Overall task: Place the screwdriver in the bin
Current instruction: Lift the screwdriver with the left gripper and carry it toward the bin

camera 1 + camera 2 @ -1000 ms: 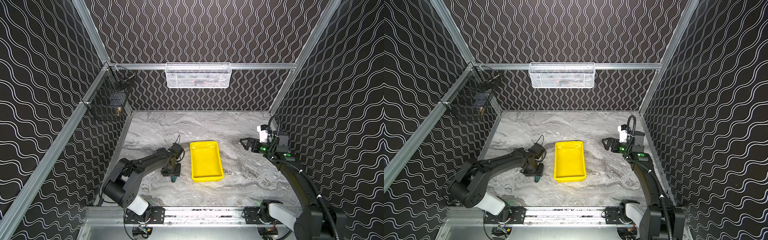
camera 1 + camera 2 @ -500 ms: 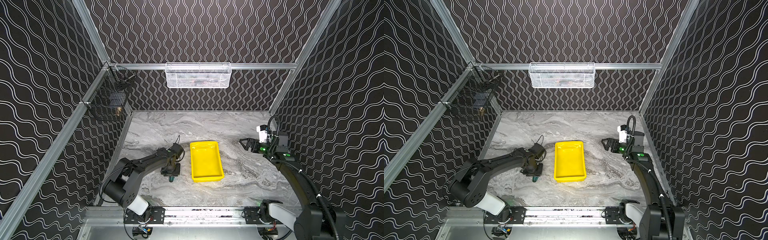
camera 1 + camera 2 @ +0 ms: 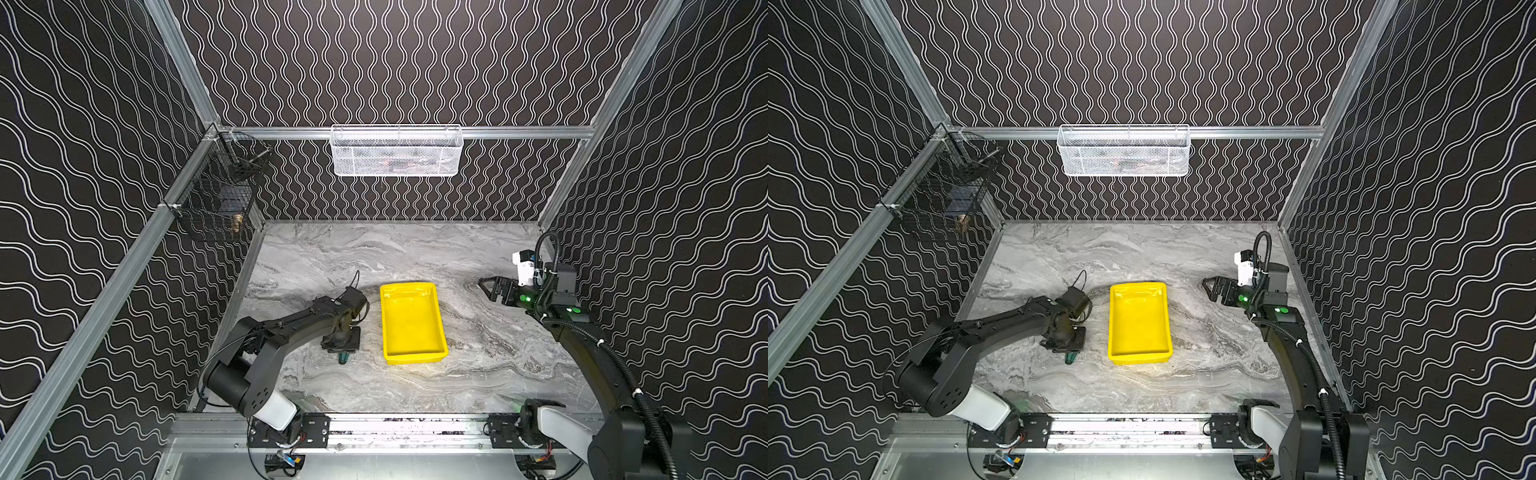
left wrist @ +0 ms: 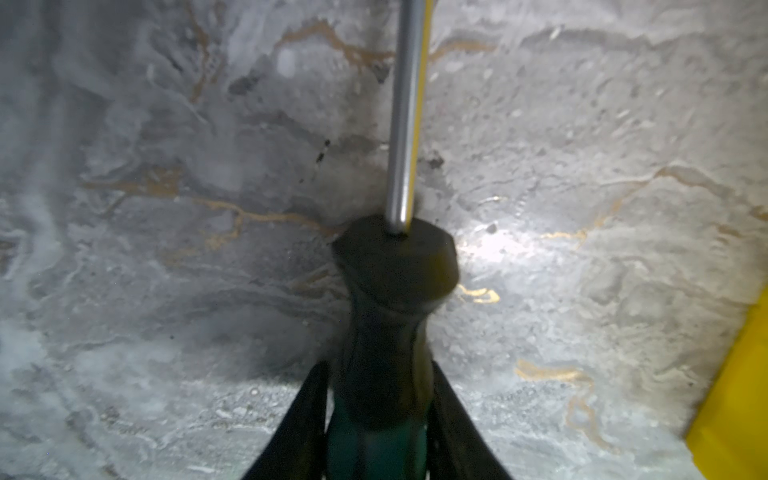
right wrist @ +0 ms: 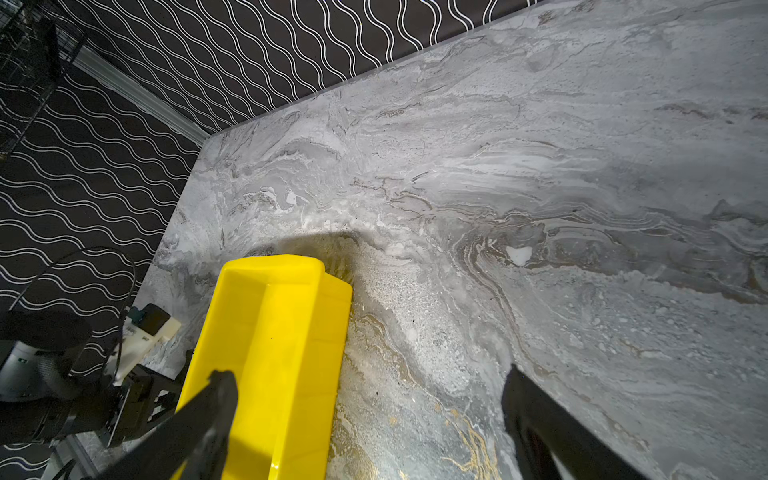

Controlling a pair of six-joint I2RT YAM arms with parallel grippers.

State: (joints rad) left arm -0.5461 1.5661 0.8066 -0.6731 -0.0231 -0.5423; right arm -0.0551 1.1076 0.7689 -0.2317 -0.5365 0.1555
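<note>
Currently the screwdriver (image 4: pixel 386 316) is pinched at its handle by the left gripper (image 4: pixel 380 419), whose jaws are pressed in against both sides of the green-and-black grip. In the left wrist view the metal shaft is seen running straight away from the handle over the marbled tabletop (image 4: pixel 166 249), and a yellow edge of the bin (image 4: pixel 739 395) is caught at the side. Whether the tool is resting on the tabletop or is raised just off it cannot be told.

In both top views the left gripper (image 3: pixel 341 347) (image 3: pixel 1068 345) is pointed downward just left of the bin (image 3: pixel 411 320) (image 3: pixel 1138 320), beside its near-left corner. Only the green end of the screwdriver (image 3: pixel 343 358) (image 3: pixel 1070 357) is shown there, on the near side of the gripper; the shaft is hidden beneath the arm. The bin is set lengthwise, near to far, around the middle of the tabletop.

The right gripper (image 3: pixel 486 289) (image 5: pixel 368 384) is held above the tabletop, well apart to the right of the bin, with its jaws spread wide.
</note>
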